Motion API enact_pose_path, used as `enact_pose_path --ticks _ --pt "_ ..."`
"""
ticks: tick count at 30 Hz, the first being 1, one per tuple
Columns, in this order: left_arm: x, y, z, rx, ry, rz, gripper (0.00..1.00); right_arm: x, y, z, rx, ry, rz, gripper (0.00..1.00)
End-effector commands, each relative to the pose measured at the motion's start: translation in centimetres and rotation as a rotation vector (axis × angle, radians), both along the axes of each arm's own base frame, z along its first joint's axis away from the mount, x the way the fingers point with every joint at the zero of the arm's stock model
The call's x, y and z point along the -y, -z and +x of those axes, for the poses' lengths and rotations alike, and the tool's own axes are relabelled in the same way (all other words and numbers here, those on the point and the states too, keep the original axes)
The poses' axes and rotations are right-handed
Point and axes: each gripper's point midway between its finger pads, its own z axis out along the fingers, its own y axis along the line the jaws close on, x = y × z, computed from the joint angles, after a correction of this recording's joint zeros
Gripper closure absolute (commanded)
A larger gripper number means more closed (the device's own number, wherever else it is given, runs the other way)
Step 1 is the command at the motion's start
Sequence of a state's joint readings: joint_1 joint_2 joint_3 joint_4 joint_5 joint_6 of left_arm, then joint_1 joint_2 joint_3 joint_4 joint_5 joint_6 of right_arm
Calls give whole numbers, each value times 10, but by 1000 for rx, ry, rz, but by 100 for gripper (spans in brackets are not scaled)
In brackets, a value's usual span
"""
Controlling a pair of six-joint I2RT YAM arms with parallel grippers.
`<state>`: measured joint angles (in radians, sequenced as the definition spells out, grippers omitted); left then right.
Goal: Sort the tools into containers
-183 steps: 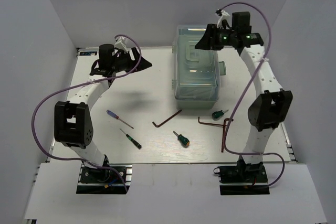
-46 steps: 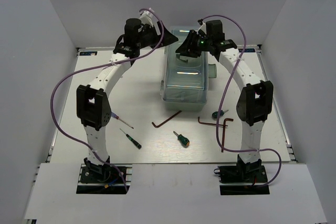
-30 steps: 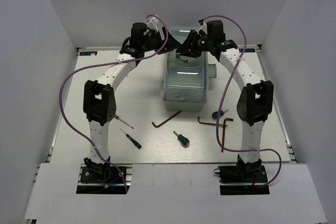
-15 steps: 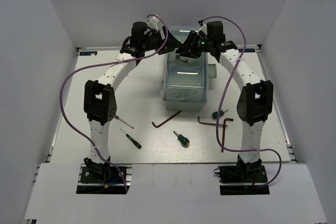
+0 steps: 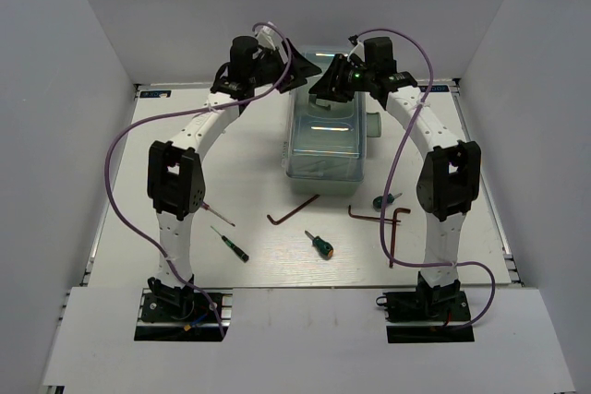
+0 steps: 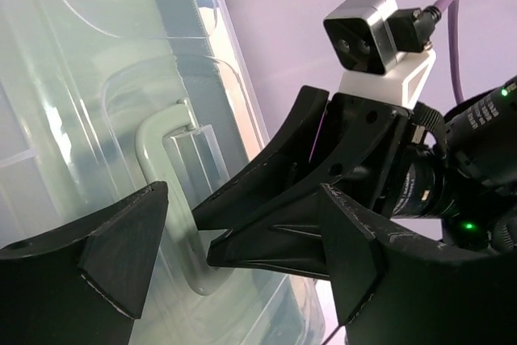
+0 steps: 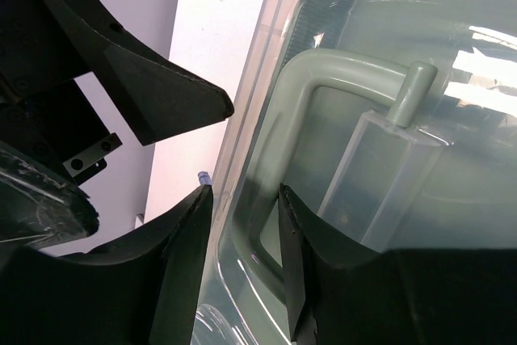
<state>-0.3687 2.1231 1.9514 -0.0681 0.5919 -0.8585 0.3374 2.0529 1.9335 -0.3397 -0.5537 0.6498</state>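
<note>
Since about six seconds ago the toolbox [image 5: 323, 145] has slid left and towards me, and both arms have closed in over its far end; over the last half second I see almost no change. It sits on the far half of the table [image 5: 249, 149] with its clear lid [image 5: 325, 122] down. Near of it, loose on the table, lie a hex key [image 5: 294, 209], two more hex keys [image 5: 380, 217], two green-handled screwdrivers [image 5: 320, 244] and two thin screwdrivers [image 5: 229, 244]. My right gripper [image 7: 246, 191] straddles one leg of the lid's pale green handle [image 7: 347, 66], fingers drawn in on it as far as I can judge. My left gripper [image 5: 309, 73] hovers just opposite, fingers spread wide, holding nothing.
</note>
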Motion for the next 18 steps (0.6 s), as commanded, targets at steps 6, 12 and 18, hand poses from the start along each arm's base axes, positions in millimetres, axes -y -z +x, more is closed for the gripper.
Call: enact_pose_path --ticks 6,12,18 --pt "-4 -12 -2 -69 -38 26 15 -10 -22 -7 50 -51 57 56" --pt "-3 -9 3 -111 -50 46 15 -9 -20 -7 46 -52 54 56" --pt "-1 5 2 -162 -31 62 15 -9 -19 -7 54 -56 48 56"
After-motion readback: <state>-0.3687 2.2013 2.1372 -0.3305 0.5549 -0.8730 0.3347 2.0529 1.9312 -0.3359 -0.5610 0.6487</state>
